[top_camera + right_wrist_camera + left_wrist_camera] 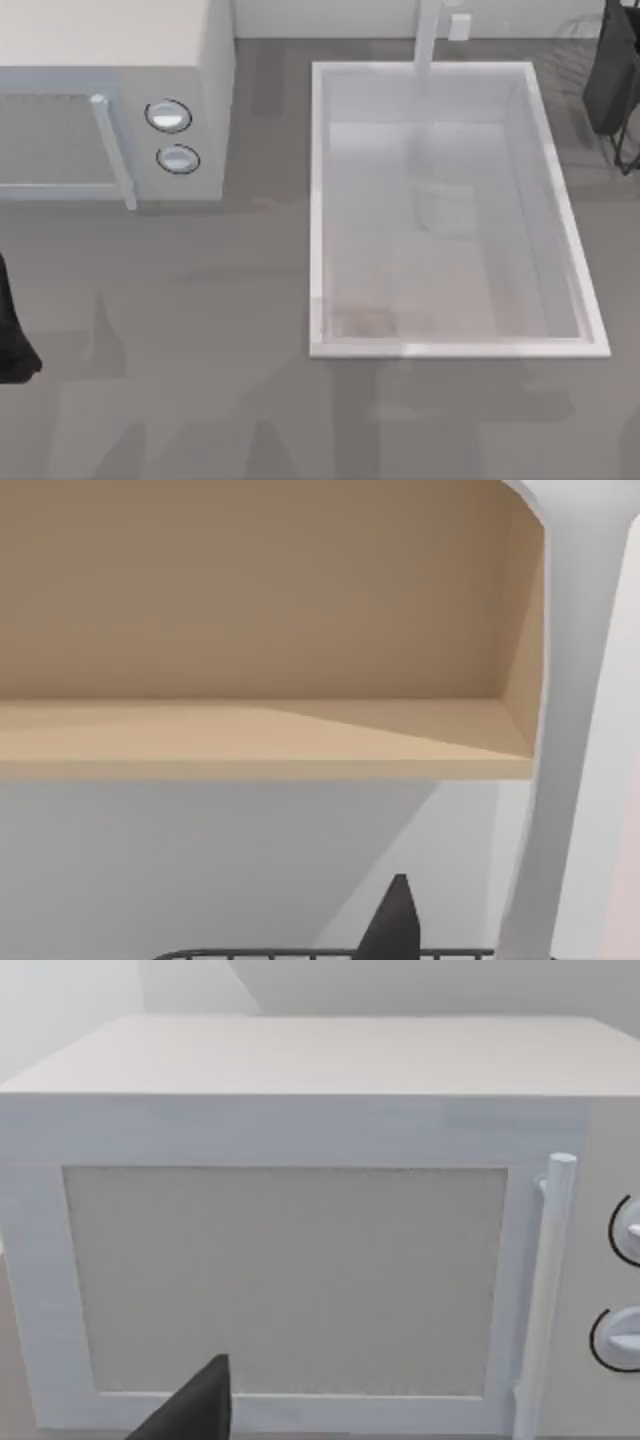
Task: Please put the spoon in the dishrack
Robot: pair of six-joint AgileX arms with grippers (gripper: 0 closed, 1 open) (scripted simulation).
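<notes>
The spoon is out of view. The dishrack [628,150] shows in part at the table's far right corner, as thin dark wire bars with a black slab-like piece [612,70]. In the right wrist view one of its wire bars [280,952] runs just beyond a dark tip of my right gripper [395,925]. My left arm [12,345] sits at the table's left edge. A dark tip of my left gripper [195,1410] points at the microwave door [285,1280].
A white microwave [110,100] with a bar handle and two round knobs stands at the back left. A large white sink basin [318,200] takes up the middle right, with a white faucet [428,35] behind it. A wooden shelf [260,740] hangs above the rack.
</notes>
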